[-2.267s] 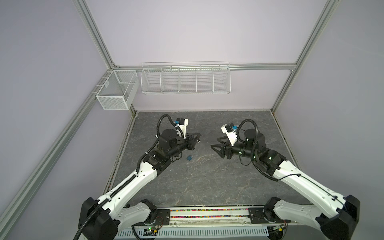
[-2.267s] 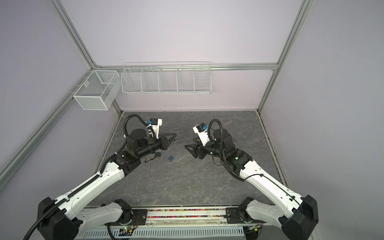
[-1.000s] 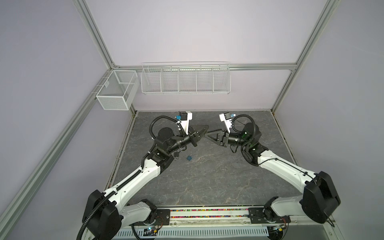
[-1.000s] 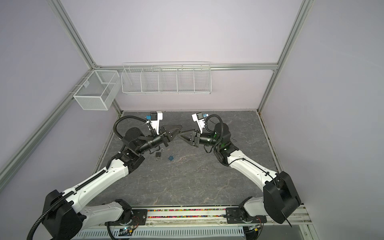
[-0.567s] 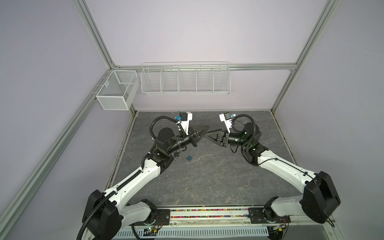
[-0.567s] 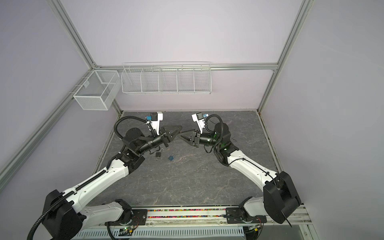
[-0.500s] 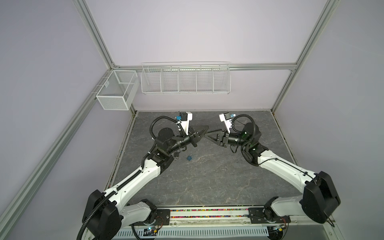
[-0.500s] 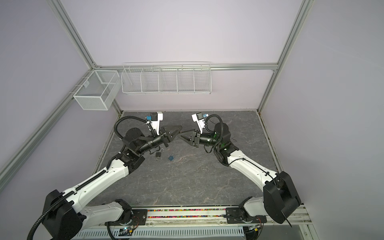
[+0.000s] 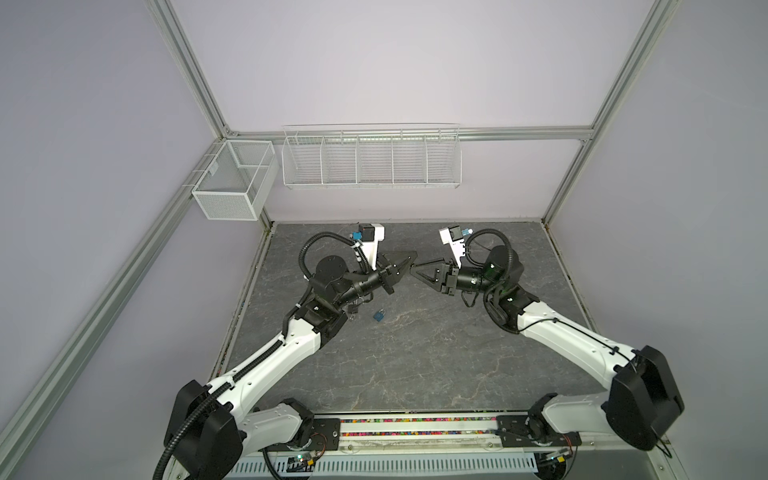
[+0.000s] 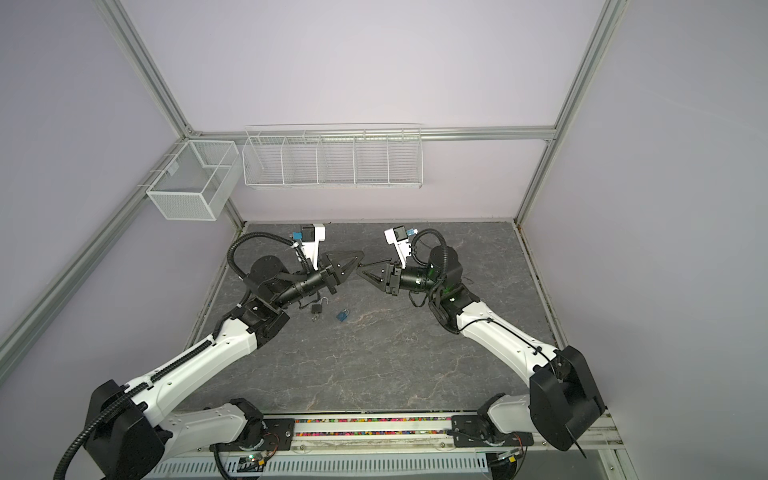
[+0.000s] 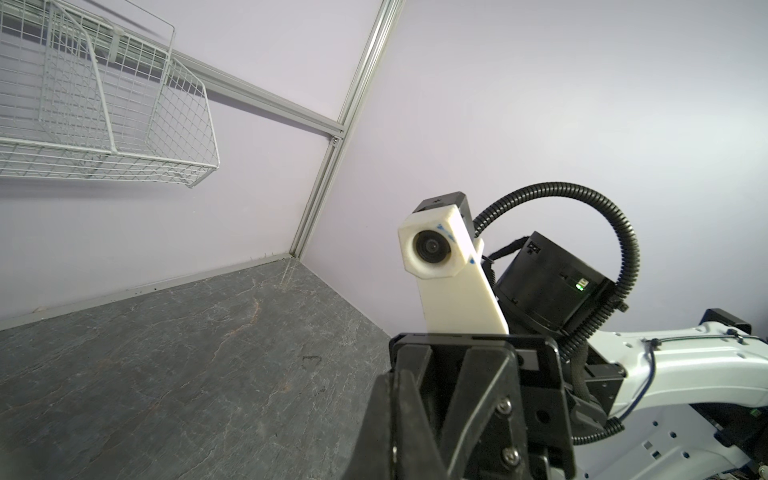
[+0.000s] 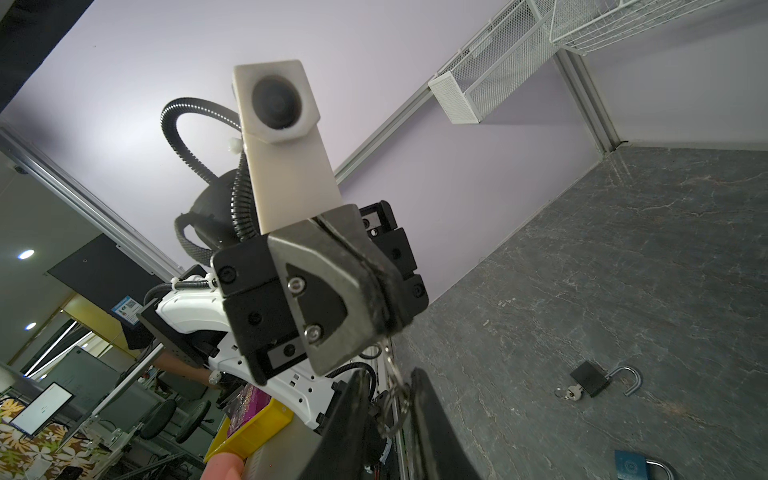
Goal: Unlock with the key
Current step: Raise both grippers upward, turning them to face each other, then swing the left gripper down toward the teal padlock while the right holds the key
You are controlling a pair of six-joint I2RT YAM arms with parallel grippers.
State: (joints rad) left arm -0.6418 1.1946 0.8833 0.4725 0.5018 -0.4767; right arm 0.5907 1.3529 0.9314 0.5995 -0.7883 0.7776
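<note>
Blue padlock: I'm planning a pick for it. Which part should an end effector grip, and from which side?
Probably the body, across its two narrow side edges, coming straight down. The blue padlock lies flat on the table, broad face up, so only those edges give opposing surfaces. The black padlock lies apart from it, leaving room.

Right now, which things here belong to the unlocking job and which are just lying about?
In the job: key ring, pinched in the shut left gripper; right gripper, open around it; blue padlock on the table.
Lying about: black padlock, already open with a key in it; long wire rack; mesh basket.
</note>
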